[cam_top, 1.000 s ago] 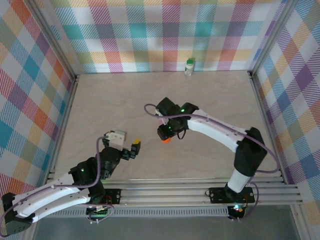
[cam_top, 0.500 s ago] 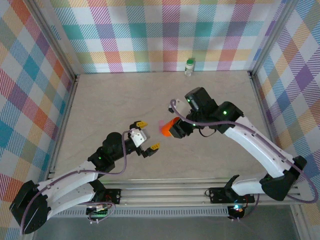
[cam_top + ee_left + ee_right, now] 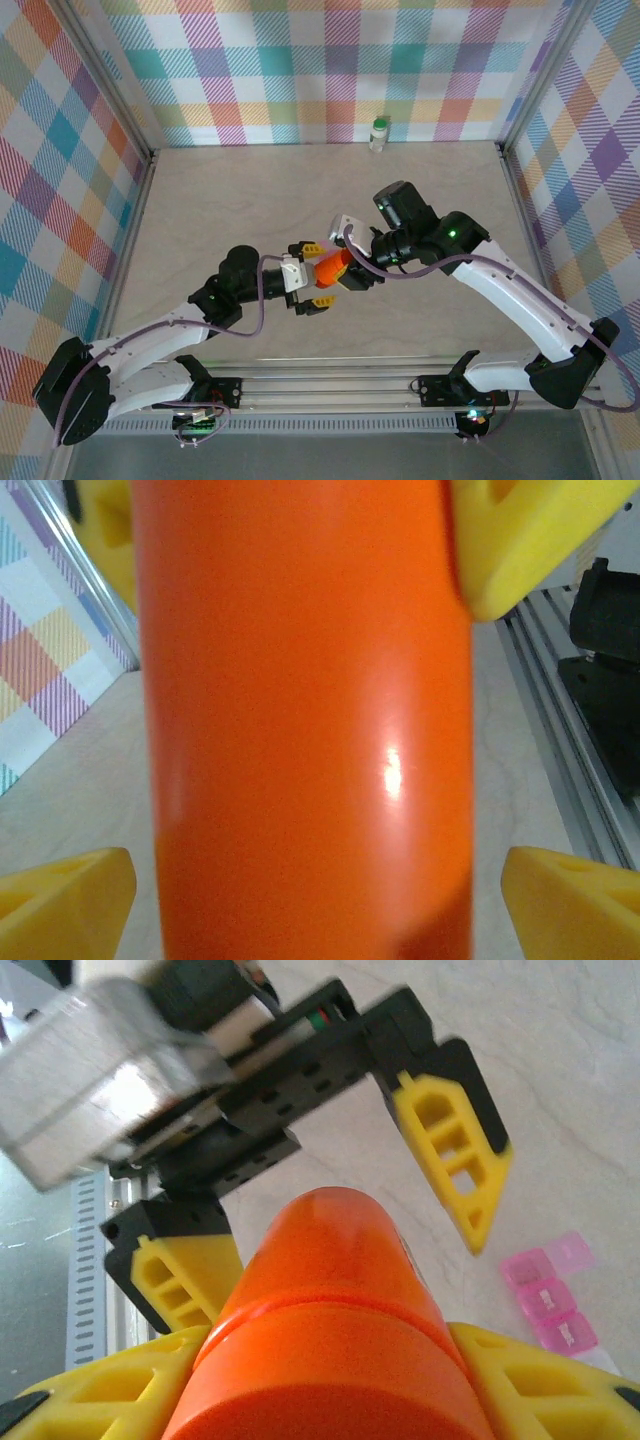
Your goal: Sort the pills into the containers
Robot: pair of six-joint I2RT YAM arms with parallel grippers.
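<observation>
Orange marks the spot near the middle of the pale marbled table (image 3: 220, 200) where the two arms meet. The left arm reaches in from its base at the near left corner. The left claw (image 3: 314, 273) stands open, with its yellow fingers (image 3: 62, 905) on either side of the bright orange cylindrical plastic vial (image 3: 333, 268). In the left wrist view a little table shows between each tip and the vial's wall.

The right claw (image 3: 320, 1400) is clamped on the same vial. Its yellow fingers press against both sides of the wider end, and the vial's other end points into the left claw. The vial is tilted rather than upright.

In the right wrist view, a slim pink see-through container (image 3: 548, 1300) divided into small square cells lies flat on the table beyond the vial. It is apart from both claws.

Farthest back, a small white bottle with a green round cap (image 3: 379, 133) stands upright at the foot of the plaid back wall (image 3: 300, 70), well apart from everything else.
</observation>
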